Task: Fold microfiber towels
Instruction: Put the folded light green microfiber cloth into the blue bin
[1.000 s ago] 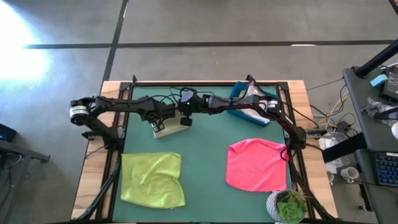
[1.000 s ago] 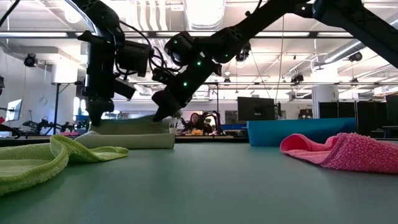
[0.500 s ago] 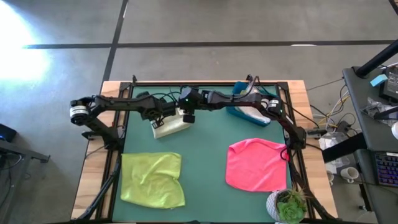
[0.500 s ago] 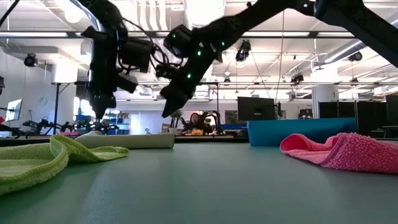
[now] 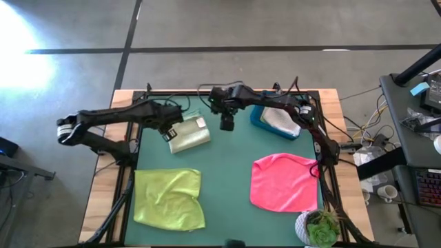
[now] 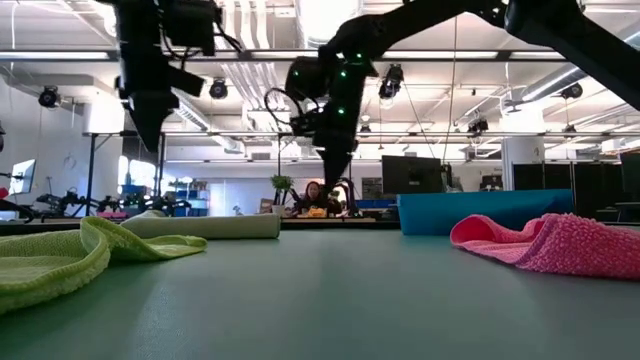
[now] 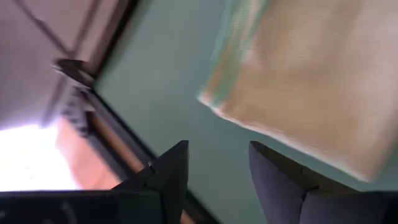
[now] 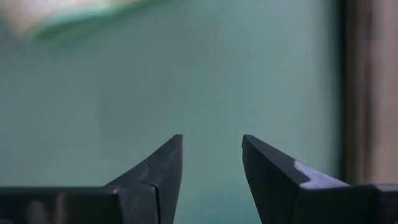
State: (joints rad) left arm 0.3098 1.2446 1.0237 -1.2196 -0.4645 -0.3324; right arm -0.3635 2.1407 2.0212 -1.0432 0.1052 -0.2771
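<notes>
We work over a green counter (image 5: 227,172) where three towels lie out. The hot pink towel (image 5: 284,182) is spread loosely on the right, the lime green towel (image 5: 169,198) lies rumpled at the front left, and the pale green towel (image 5: 188,134) sits as a neat folded rectangle near the back left. The blue bin (image 5: 275,120) at the back right holds a light cloth.

A second ago both arms were holding that pale green towel; now both have let go. The left gripper (image 5: 167,131) has pulled back to the towel's left edge, its fingers (image 7: 171,171) spread with nothing between them. The right gripper (image 5: 227,122) has swung off to the towel's right, above bare counter, its fingers (image 8: 163,163) likewise parted and empty.

We judge this fold finished: the towel keeps its shape unaided. It probably goes to the bin next, and the pink and lime towels remain to be folded.
</notes>
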